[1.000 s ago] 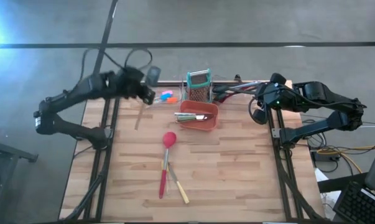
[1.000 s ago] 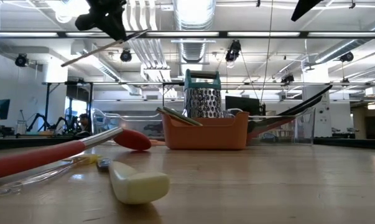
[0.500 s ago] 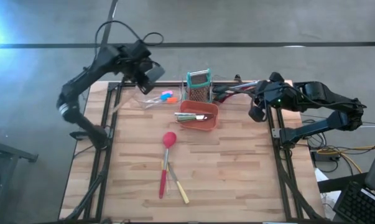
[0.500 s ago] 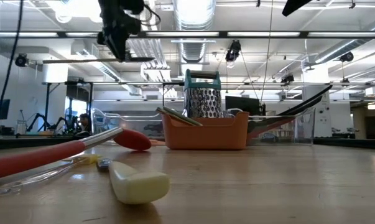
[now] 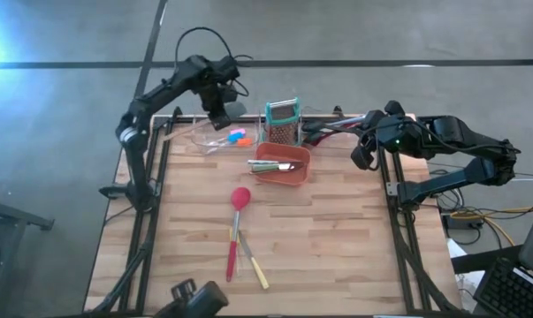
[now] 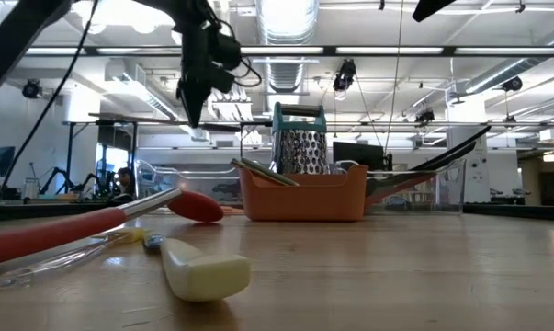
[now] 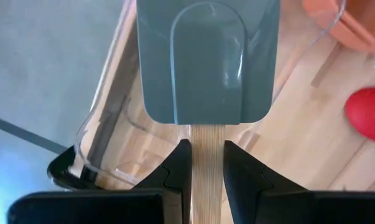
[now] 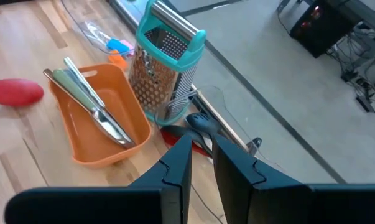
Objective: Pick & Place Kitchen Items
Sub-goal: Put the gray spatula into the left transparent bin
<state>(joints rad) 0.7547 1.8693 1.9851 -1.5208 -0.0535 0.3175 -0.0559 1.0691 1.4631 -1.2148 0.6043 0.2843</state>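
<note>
Our left gripper (image 7: pixel 201 163) pinching the grey spatula (image 7: pixel 207 59) turned and came down above the clear tray (image 5: pixel 204 139), so drop's next. Right gripper (image 8: pixel 201 158), nearly pressed together, waits nr grater (image 8: pixel 165 68).
</note>
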